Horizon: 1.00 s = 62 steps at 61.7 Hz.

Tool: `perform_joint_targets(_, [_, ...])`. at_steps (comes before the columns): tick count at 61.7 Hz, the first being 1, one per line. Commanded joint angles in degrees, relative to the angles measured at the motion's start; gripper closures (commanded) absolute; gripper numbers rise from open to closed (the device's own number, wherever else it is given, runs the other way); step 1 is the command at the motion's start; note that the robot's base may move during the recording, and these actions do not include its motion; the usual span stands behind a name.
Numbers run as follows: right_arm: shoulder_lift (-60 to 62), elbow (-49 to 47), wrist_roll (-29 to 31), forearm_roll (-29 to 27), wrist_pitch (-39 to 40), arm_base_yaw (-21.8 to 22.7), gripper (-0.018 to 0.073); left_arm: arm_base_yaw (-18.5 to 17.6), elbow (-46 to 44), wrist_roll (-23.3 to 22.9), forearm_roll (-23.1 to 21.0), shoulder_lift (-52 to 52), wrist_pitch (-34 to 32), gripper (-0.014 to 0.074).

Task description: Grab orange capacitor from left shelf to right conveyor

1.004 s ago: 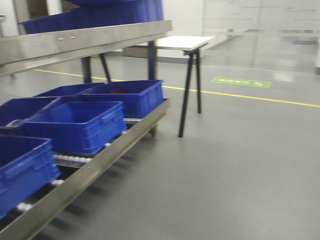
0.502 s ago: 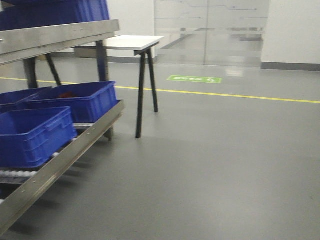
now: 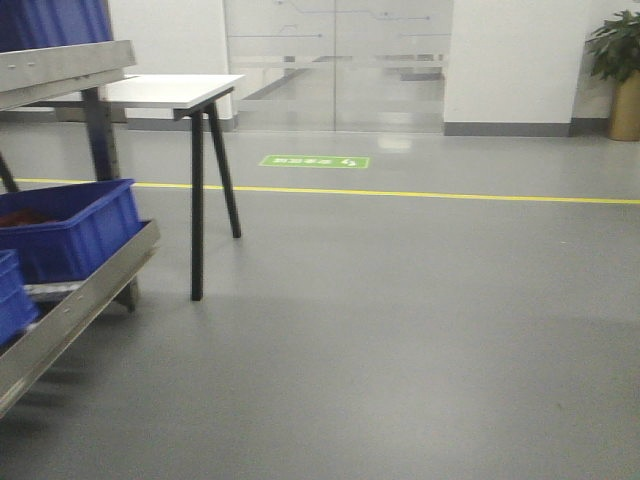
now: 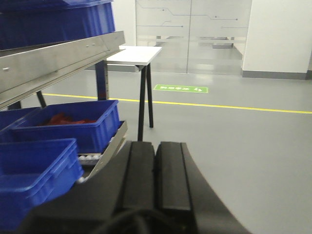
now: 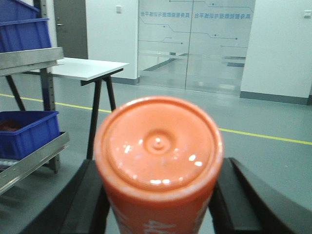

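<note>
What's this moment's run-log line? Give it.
right gripper: shut on orange capacitor | left gripper: shut, empty | conveyor: not in view

Left claw and right claw have matte black, broad fingers.

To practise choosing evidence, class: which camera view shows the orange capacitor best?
The right wrist view: the orange capacitor fills the foreground, rounded end toward the camera, gripped between the fingers of the right gripper. White print on its side is cut off. The front-facing and left wrist views show none of it.
</note>
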<state>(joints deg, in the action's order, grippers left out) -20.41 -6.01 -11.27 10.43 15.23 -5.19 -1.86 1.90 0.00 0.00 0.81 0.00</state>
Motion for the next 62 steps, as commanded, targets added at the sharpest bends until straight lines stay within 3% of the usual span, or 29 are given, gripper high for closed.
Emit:
perform_joint_targets(1, [-0.21,-1.71,0.56,-0.16,5.37,0.37,0.0504,-0.44,-0.45,0.0,-0.31,-0.58,-5.16,0.0701])
perform_joint_targets(62, [-0.21,-1.71,0.56,-0.16,5.37,0.37,0.0504,-0.44,-0.45,0.0,-0.31,-0.58,-5.16,0.0701])
